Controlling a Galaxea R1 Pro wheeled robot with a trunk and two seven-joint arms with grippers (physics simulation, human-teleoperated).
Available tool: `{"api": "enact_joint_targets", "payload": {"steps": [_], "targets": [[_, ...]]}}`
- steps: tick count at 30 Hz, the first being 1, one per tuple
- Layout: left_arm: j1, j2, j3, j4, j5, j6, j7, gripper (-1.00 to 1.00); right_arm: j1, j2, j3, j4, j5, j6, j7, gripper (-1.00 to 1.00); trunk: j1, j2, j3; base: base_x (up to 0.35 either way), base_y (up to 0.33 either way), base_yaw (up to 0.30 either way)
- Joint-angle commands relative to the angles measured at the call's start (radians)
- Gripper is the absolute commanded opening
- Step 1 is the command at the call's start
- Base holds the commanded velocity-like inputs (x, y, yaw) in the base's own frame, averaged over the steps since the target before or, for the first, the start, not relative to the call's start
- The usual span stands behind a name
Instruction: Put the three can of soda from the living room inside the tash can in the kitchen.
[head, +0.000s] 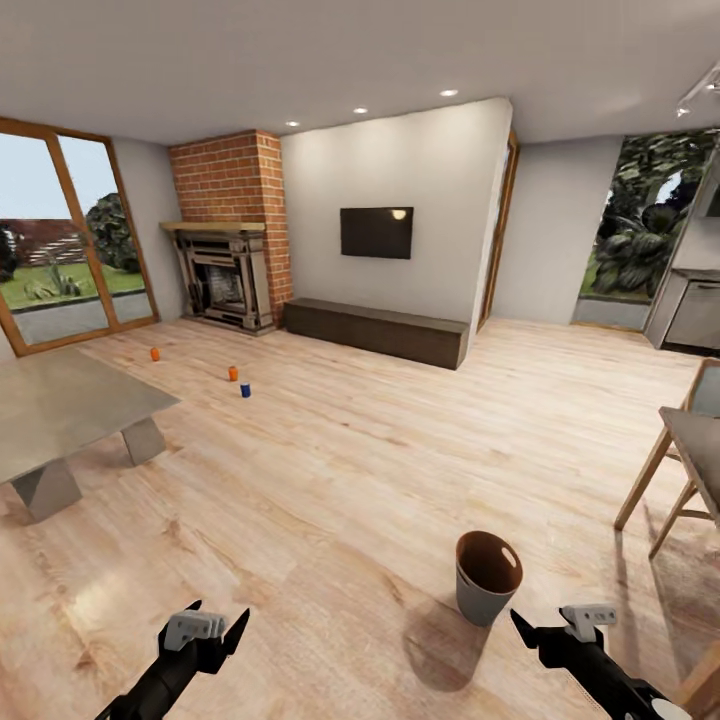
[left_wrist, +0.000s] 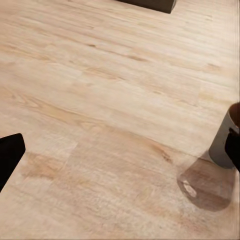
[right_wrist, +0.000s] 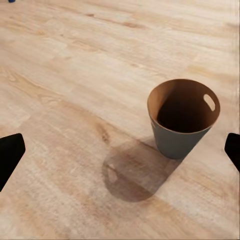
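Three small cans (head: 233, 373) stand on the wood floor at left of frame, near the brick fireplace (head: 228, 232). The waste bin (head: 488, 577) sits lower right, beside the right gripper (head: 548, 624). Both it and the left gripper (head: 215, 622) hang wide and empty.

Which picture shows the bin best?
The right wrist view: the whole bin shows close up, with its brown inside, handle slot and shadow. The head view has it whole but small, on the floor. The left wrist view catches only its side at the edge.

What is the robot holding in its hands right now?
Nothing. Both the left hand and the right hand are open and empty above the light wood plank floor.
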Motion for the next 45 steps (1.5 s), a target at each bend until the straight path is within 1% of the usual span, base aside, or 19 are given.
{"api": "enact_joint_targets", "payload": {"steps": [1,6,11,18,29,40,45], "targets": [[0.0,0.0,0.0,0.0,0.0,0.0,0.0,1.0,0.0,0.0,0.0,0.0,0.0,0.0,0.0,1.0,0.0,0.0,0.0,0.251,-0.226,-0.249],[0.0,0.0,0.0,0.0,0.0,0.0,0.0,1.0,0.0,0.0,-0.001,-0.001,-0.001,0.0,0.0,1.0,0.0,0.0,0.0,0.256,-0.22,-0.174],[0.0,0.0,0.0,0.0,0.0,0.0,0.0,1.0,0.0,0.001,-0.004,-0.001,0.0,0.0,0.0,1.0,0.0,0.0,0.0,0.264,-0.202,-0.044],[-0.001,0.001,0.0,0.0,-0.001,0.001,-0.001,1.0,-0.001,0.003,-0.005,-0.001,0.0,0.001,-0.001,1.0,0.0,0.0,0.001,0.3,-0.057,-0.026],[-0.001,0.001,0.0,0.0,-0.002,0.008,-0.004,1.0,-0.001,0.001,-0.005,-0.001,-0.001,0.001,-0.001,1.0,0.0,0.0,0.013,0.319,0.105,-0.18],[-0.002,0.002,-0.001,0.002,-0.002,0.013,-0.006,1.0,0.0,0.001,-0.006,0.0,-0.002,0.001,-0.001,1.0,0.0,0.0,0.025,0.292,0.198,-0.191],[-0.002,0.002,-0.001,0.017,-0.001,0.015,-0.006,1.0,0.0,0.001,-0.006,-0.001,-0.002,0.0,-0.001,1.0,0.0,0.0,0.027,0.279,0.218,-0.087]]}}
